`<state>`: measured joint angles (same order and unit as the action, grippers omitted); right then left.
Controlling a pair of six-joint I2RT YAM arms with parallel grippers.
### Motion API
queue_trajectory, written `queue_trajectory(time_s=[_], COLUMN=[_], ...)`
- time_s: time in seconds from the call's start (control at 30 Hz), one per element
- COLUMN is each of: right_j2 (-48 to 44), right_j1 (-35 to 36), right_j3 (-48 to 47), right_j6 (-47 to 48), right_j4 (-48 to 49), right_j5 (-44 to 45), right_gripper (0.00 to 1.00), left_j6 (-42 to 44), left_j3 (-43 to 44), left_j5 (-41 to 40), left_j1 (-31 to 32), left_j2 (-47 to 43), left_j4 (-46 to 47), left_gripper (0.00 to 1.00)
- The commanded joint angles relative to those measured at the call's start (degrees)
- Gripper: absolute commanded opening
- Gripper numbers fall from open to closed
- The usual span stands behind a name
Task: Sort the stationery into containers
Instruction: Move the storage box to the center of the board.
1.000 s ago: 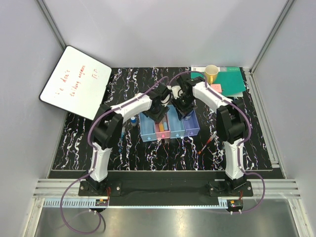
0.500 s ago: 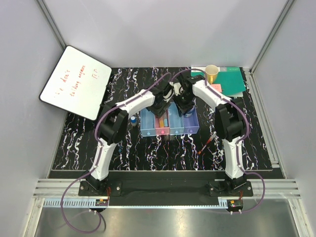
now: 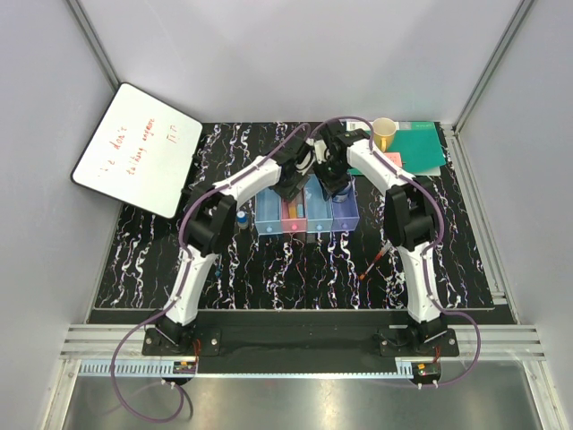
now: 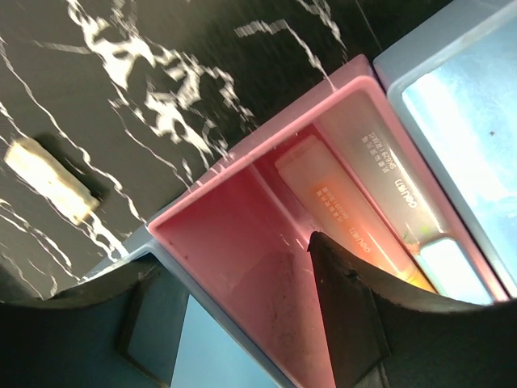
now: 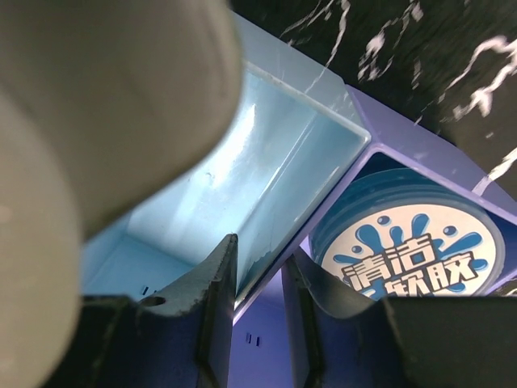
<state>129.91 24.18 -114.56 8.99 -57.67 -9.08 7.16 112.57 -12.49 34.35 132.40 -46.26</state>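
Observation:
The containers, four trays joined in a row, sit mid-table. My left gripper is at their far end, open, straddling the wall between the left light blue tray and the pink tray. An orange marker lies in the pink tray. My right gripper is shut on the wall between the second light blue tray and the purple one, which holds the round blue-white tin. A beige eraser, a blue-capped bottle and a red pen lie on the table.
A yellow cup stands on a green mat at the back right, with a pink cube beside it. A whiteboard leans at the left edge. Walls close in the table on three sides.
Both grippers have moved toward the far side of the table, and the row of trays has slid that way with them. Both arms are more stretched out.

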Motion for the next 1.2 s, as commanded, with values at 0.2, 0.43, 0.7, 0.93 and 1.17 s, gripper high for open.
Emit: queue_trajectory(time_s=[0.2, 0.43, 0.7, 0.93, 1.17], right_j2=[6.2, 6.1, 4.0, 3.3, 2.4], right_j1=[-0.1, -0.4, -0.3, -0.3, -0.4], right_j3=[-9.1, -11.1, -8.3, -8.1, -10.5], right_j6=[3.6, 4.1, 3.9, 4.0, 4.5], right_j4=[4.1, 4.1, 4.4, 4.6, 4.5], right_j5=[2.3, 2.2, 3.0, 3.1, 2.7], right_gripper=[0.34, 0.34, 0.34, 0.34, 0.35], left_j6=[7.5, 7.9, 8.9, 9.7, 9.0], left_j3=[10.4, 10.2, 9.8, 12.1, 9.3], left_j5=[0.4, 1.0, 2.7, 1.6, 1.7], left_j1=[0.8, 0.8, 0.9, 1.0, 1.0], left_j2=[2.2, 1.3, 1.4, 2.6, -1.5], left_j4=[8.5, 9.0, 10.3, 11.3, 11.5], left_gripper=[0.64, 0.64, 0.64, 0.64, 0.64])
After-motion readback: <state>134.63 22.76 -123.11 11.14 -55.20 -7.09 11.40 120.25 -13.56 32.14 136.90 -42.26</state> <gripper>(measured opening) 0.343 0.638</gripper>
